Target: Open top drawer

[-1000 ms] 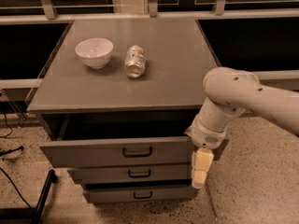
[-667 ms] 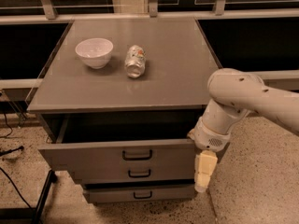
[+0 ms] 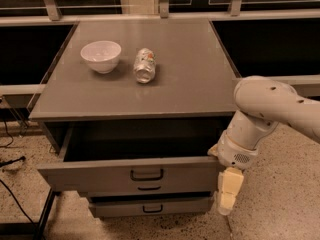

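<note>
The top drawer (image 3: 100, 175) is pulled out from under the grey cabinet top, and its dark inside shows behind the front panel. A small black loop handle (image 3: 147, 174) sits at the panel's centre. My gripper (image 3: 227, 193) hangs pointing down just past the right end of the drawer front, below the white wrist (image 3: 239, 151). It is beside the panel, well to the right of the handle, and holds nothing that I can see.
The cabinet top (image 3: 190, 79) carries a white bowl (image 3: 101, 55) and a can lying on its side (image 3: 144, 64). Two smaller drawer fronts (image 3: 150, 206) sit below the top drawer. Speckled floor lies to the right, cables to the left (image 3: 10, 159).
The top drawer has slid further out toward the camera. My arm and gripper have moved with it, slightly toward the camera and right.
</note>
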`<state>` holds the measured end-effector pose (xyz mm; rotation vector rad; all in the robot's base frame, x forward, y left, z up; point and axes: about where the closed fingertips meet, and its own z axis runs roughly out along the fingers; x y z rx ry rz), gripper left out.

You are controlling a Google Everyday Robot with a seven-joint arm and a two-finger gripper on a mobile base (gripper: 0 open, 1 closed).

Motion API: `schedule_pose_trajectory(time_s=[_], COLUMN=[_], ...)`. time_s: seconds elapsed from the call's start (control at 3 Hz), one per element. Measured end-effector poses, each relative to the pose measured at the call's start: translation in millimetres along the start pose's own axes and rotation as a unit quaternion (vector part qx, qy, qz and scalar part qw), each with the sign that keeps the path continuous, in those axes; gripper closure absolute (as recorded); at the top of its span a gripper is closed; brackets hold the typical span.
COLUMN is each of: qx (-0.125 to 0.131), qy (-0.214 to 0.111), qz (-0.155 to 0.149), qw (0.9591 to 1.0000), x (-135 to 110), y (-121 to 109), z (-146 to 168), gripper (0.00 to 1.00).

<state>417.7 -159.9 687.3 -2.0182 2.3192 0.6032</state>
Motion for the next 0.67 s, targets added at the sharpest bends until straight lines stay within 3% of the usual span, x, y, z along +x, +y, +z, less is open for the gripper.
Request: schedule_pose_trajectory(time_s=[0.33, 0.67], qx=[-0.027, -0.027], qy=[0.003, 0.003], qz=[0.017, 0.017], qw=[0.9995, 0.9995], x=[15.4, 15.4], y=[37.7, 37.7], z=[-11.1, -11.1], gripper=[0.00, 0.00])
